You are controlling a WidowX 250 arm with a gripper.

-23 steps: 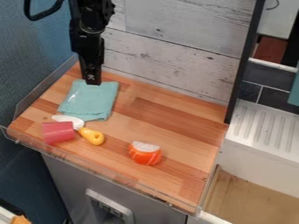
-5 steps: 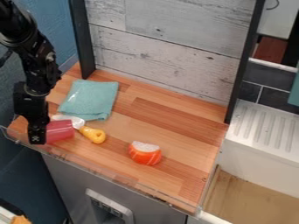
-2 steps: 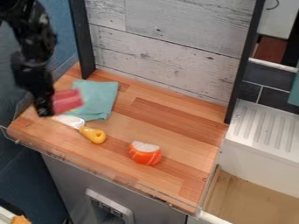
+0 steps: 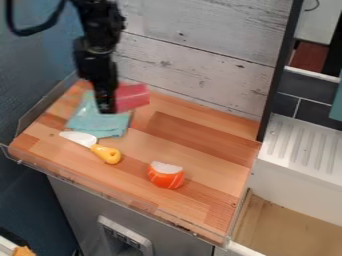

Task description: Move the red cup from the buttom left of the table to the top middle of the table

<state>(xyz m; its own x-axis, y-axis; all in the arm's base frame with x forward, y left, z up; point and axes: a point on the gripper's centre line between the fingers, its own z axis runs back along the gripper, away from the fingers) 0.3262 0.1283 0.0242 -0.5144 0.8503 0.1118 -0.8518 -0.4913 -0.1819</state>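
The black gripper hangs over the upper left of the wooden table, in front of the teal cloth. It is shut on the red cup, whose body sticks out to the right of the fingers, lying on its side in the air. Part of the cup's left end is hidden behind the gripper.
Beneath and left of the gripper lies the teal cloth. A yellow-handled knife and an orange sushi toy lie nearer the front. A clear rim edges the table; a pale plank wall stands behind.
The gripper took hold of the cup at the lower left and lifted it. Since then both have moved right and a little upward, to above the cloth's right side.
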